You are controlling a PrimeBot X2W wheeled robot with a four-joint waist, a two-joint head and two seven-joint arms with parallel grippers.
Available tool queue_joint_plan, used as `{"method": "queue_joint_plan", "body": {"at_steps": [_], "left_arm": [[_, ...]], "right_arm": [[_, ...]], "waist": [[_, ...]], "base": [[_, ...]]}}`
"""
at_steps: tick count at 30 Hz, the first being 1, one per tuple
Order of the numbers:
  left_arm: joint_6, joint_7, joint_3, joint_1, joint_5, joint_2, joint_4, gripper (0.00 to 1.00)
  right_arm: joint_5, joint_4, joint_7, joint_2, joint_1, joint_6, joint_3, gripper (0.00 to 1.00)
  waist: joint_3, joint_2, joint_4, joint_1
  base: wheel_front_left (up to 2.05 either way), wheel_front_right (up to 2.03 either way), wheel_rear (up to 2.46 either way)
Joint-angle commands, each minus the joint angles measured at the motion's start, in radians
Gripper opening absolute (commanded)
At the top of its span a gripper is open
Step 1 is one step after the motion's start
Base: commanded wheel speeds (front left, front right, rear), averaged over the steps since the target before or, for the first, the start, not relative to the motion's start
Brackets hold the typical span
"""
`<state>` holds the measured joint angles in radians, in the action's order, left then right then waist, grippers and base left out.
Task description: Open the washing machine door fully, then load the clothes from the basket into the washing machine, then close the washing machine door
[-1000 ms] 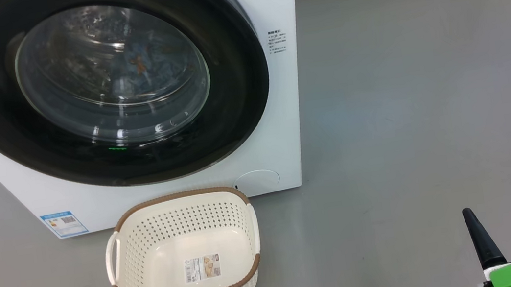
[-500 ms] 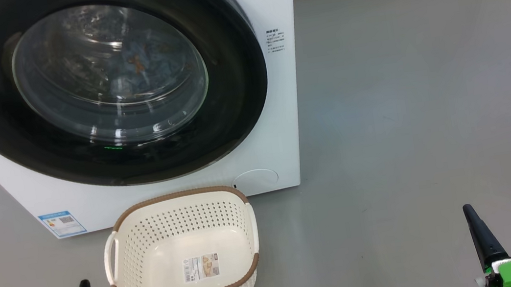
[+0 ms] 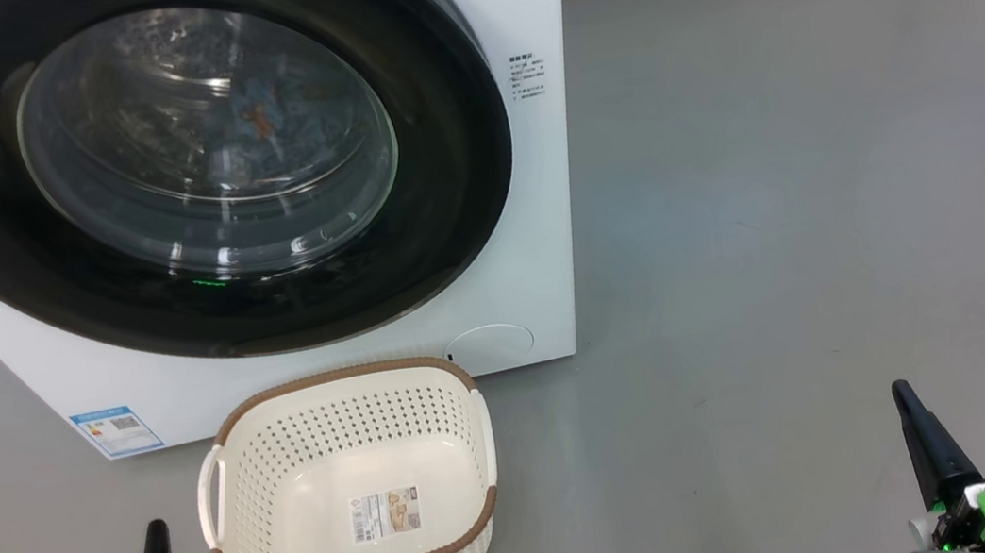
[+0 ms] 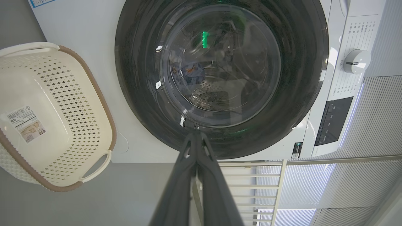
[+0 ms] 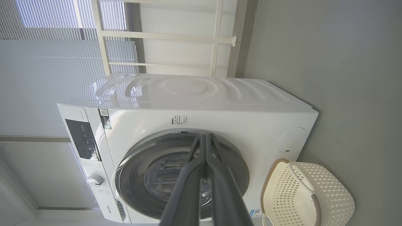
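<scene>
While the washing machine door (image 3: 204, 143) is sitting shut, the left pincer (image 3: 155, 528) and right pincer (image 3: 899, 391) are hovering closed.
The clothes (image 3: 265, 121) are lying inside the washing machine (image 3: 514, 7); the basket (image 3: 334, 377) is standing on the floor (image 3: 775, 182) before it.

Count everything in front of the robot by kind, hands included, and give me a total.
washing machine: 1
basket: 1, nothing in it
clothes, seen through the shut washing machine door: 1 bundle
robot hands: 2, left hand and right hand, both shut
Total: 5
</scene>
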<state>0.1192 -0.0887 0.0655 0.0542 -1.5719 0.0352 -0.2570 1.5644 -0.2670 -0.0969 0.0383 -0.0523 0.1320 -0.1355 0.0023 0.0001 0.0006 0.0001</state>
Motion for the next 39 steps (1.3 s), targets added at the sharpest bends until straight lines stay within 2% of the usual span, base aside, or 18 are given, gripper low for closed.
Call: {"method": "queue_joint_plan", "body": {"at_steps": [1, 39], "left_arm": [[0.011, -0.012, 0.036, 0.049, -0.029, 0.023, 0.014, 0.00], [0.012, -0.020, 0.042, 0.053, -0.042, 0.020, 0.012, 0.00]], "right_arm": [[0.028, 0.023, -0.012, 0.012, -0.053, -0.001, 0.022, 0.00], [0.044, 0.022, -0.016, 0.012, -0.056, -0.001, 0.022, 0.00]], "waist": [[0.000, -0.0001, 0.000, 0.0000], [0.001, -0.0001, -0.001, 0.0000]], "base": [[0.00, 0.00, 0.00], [0.00, 0.00, 0.00]]}}
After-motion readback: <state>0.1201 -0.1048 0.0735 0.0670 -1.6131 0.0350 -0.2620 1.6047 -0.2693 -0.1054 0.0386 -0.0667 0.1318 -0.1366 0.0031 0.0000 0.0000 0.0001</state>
